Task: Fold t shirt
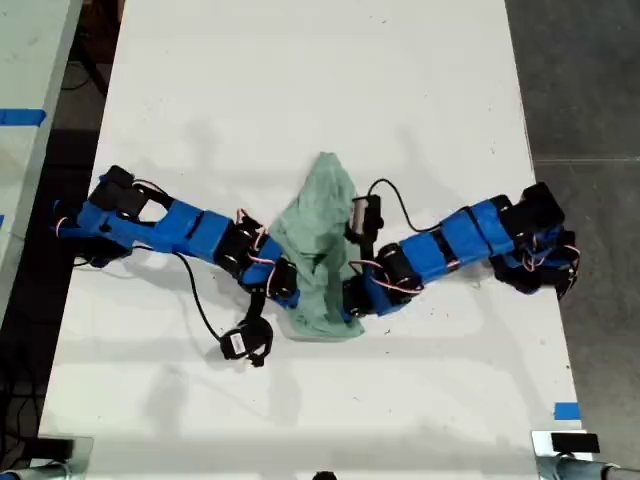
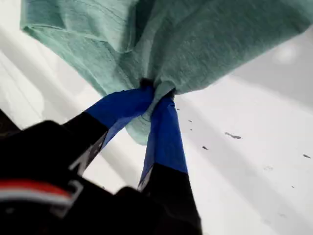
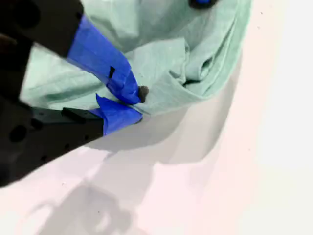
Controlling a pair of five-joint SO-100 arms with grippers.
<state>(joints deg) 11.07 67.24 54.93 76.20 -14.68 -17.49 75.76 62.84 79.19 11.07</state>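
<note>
The t shirt [image 1: 320, 235] is a pale mint-green bunch of wrinkled cloth, gathered into a narrow strip at the middle of the white table [image 1: 300, 80]. Two blue arms reach in to its near end, one [image 1: 190, 230] from the exterior view's left and one [image 1: 450, 245] from its right. The frames do not show which of them is first. My first gripper [image 2: 156, 90] is shut on a fold of the t shirt [image 2: 195, 39], which hangs bunched above the table. My second gripper [image 3: 139, 103] is shut on an edge of the t shirt [image 3: 161, 58].
A black cable [image 1: 195, 295] trails over the table from the arm at the exterior view's left. Blue tape [image 1: 566, 410] marks the table's near corner at the exterior view's right. Another table [image 1: 30, 60] stands at the left, dark floor [image 1: 590, 80] at the right.
</note>
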